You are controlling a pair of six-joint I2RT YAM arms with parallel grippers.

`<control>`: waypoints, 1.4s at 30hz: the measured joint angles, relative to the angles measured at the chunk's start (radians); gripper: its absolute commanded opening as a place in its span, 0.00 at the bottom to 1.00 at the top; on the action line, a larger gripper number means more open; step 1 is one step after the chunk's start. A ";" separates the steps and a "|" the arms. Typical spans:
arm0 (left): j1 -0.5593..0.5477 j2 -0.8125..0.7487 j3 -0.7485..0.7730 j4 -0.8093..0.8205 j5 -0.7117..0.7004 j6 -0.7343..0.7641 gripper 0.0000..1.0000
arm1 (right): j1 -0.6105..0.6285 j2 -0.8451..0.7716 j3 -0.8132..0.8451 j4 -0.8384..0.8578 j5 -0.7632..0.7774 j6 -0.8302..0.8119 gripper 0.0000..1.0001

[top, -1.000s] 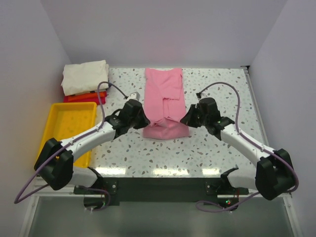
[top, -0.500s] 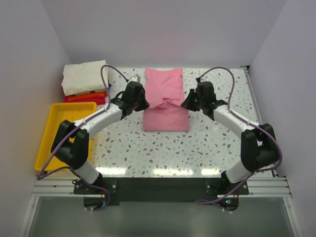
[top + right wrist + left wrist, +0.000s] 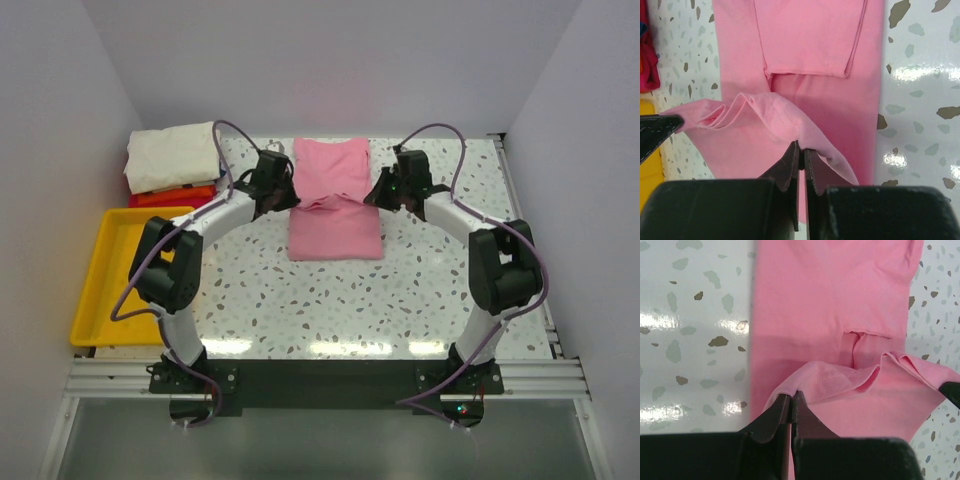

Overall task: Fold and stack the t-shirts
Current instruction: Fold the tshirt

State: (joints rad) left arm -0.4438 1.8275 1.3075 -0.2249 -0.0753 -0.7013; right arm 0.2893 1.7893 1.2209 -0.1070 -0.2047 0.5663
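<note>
Pink t-shirt [image 3: 335,215] lies in the middle of the table [image 3: 440,270], towards the far side, as a long narrow strip. The side folds look done.

Left gripper [image 3: 791,399] is clenched on the left corner of the hem. Right gripper [image 3: 801,149] is clenched on the right corner. Between them the hem is raised off the cloth below and sags in soft pleats over the shirt's middle.

Judgement: the crosswise fold is about half made. The far half of the strip is uncovered.

Far left: cream t-shirt [image 3: 172,155] sits folded on top of an orange t-shirt [image 3: 180,193] and a red t-shirt [image 3: 190,203]. That stack looks finished. Yellow tray [image 3: 100,300] is just near of it.

Left to do: lay the hem at the far end, let go, then move the pink rectangle onto the stack.
</note>
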 measured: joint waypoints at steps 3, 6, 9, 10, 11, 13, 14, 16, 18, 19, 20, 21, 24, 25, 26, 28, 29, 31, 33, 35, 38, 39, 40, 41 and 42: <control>0.014 0.039 0.027 0.000 0.010 0.019 0.00 | -0.007 0.024 0.017 0.000 0.000 -0.002 0.00; 0.024 0.079 0.063 -0.001 0.018 0.040 0.00 | -0.015 0.055 0.039 0.001 -0.001 -0.003 0.00; 0.027 0.107 0.084 0.000 0.022 0.052 0.00 | -0.024 0.089 0.059 0.003 -0.005 -0.005 0.00; 0.029 0.116 0.090 -0.001 0.024 0.058 0.00 | -0.028 0.101 0.066 0.002 -0.008 -0.007 0.00; 0.030 0.124 0.095 -0.001 0.027 0.061 0.00 | -0.030 0.114 0.073 0.003 -0.011 -0.008 0.00; 0.032 0.141 0.105 -0.001 0.031 0.067 0.00 | -0.035 0.136 0.086 0.002 -0.017 -0.010 0.00; 0.034 0.151 0.113 -0.002 0.033 0.068 0.00 | -0.037 0.148 0.093 0.002 -0.019 -0.010 0.00; 0.036 0.170 0.132 -0.005 0.039 0.072 0.00 | -0.039 0.162 0.100 0.001 -0.020 -0.011 0.00; 0.039 0.189 0.150 -0.004 0.043 0.077 0.03 | -0.040 0.173 0.110 0.000 -0.021 -0.011 0.00; 0.040 0.195 0.154 -0.004 0.044 0.077 0.07 | -0.041 0.178 0.116 0.000 -0.021 -0.011 0.00; 0.042 0.201 0.158 -0.004 0.046 0.078 0.09 | -0.042 0.184 0.122 0.000 -0.021 -0.011 0.00; 0.044 0.206 0.159 -0.005 0.047 0.079 0.11 | -0.043 0.189 0.129 0.000 -0.021 -0.011 0.01; 0.051 0.216 0.161 -0.007 0.047 0.086 0.24 | -0.047 0.209 0.146 -0.001 -0.021 -0.011 0.06; 0.053 0.217 0.161 -0.008 0.047 0.086 0.34 | -0.048 0.216 0.152 -0.003 -0.021 -0.011 0.10; 0.055 0.217 0.161 -0.009 0.047 0.090 0.39 | -0.050 0.222 0.155 -0.005 -0.021 -0.010 0.12; 0.058 0.217 0.162 -0.009 0.047 0.097 0.61 | -0.054 0.230 0.159 -0.008 -0.021 -0.011 0.31; 0.059 0.217 0.164 -0.008 0.048 0.103 0.68 | -0.056 0.232 0.162 -0.009 -0.022 -0.009 0.36; 0.060 0.217 0.166 -0.009 0.052 0.106 0.91 | -0.061 0.233 0.169 -0.012 -0.023 -0.015 0.64; 0.060 0.214 0.168 -0.009 0.056 0.114 1.00 | -0.063 0.233 0.177 -0.013 -0.024 -0.021 0.81; 0.060 0.206 0.167 -0.010 0.060 0.113 1.00 | -0.064 0.233 0.183 -0.014 -0.023 -0.024 0.98; 0.060 0.166 0.146 -0.008 0.062 0.113 1.00 | -0.064 0.230 0.183 -0.023 -0.025 -0.040 0.98; 0.060 0.141 0.130 -0.008 0.063 0.112 1.00 | -0.066 0.227 0.182 -0.028 -0.027 -0.042 0.98; 0.060 0.107 0.105 -0.005 0.066 0.111 1.00 | -0.066 0.219 0.177 -0.031 -0.030 -0.044 0.98; 0.060 0.080 0.085 -0.002 0.069 0.111 1.00 | -0.066 0.209 0.169 -0.036 -0.034 -0.046 0.98; 0.060 0.047 0.060 0.000 0.073 0.111 1.00 | -0.066 0.194 0.153 -0.035 -0.039 -0.047 0.98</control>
State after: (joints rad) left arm -0.3836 1.8740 1.3670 -0.2249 -0.0025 -0.5907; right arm 0.2237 1.9835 1.3739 -0.1421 -0.2440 0.5190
